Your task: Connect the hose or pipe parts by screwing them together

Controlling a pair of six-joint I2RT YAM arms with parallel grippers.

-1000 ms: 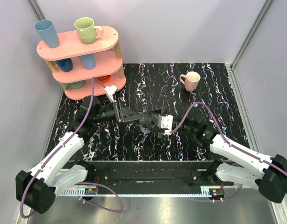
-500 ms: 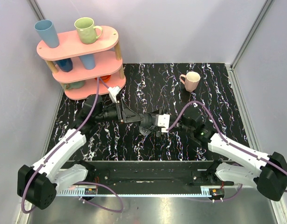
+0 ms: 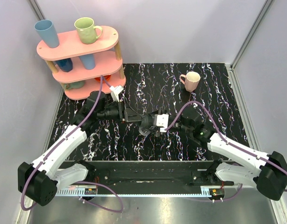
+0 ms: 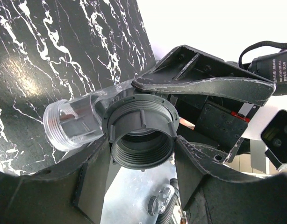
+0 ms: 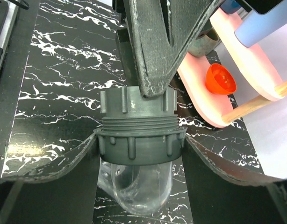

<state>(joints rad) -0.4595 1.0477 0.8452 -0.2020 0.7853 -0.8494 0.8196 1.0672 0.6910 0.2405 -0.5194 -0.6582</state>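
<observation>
The translucent tube [image 4: 71,122] and the dark grey threaded ring [image 4: 141,133] sit end to end on one axis. They are held up between my two claws over the middle of the surface [image 3: 148,84]. My left claw [image 4: 142,156] is clenched on the ring, and my right claw [image 5: 138,147] is clenched on the tube's ribbed collar.

I judge we are mid-screwing: a band of bare thread shows between collar and ring, so the joint looks started but not home. The next move calls for one claw to hold firm while the other turns about the shared axis. It must be kept straight so the thread does not cross.

The right wrist view gives me that thread gap and the collar's ribs. The left wrist view instead looks into the ring's open bore and shows the tube's clear end jutting to one side. The top view shows neither, only a dark knot where the claws meet, with the pink mug [image 3: 192,80] and pink rack [image 3: 78,44] well apart.
</observation>
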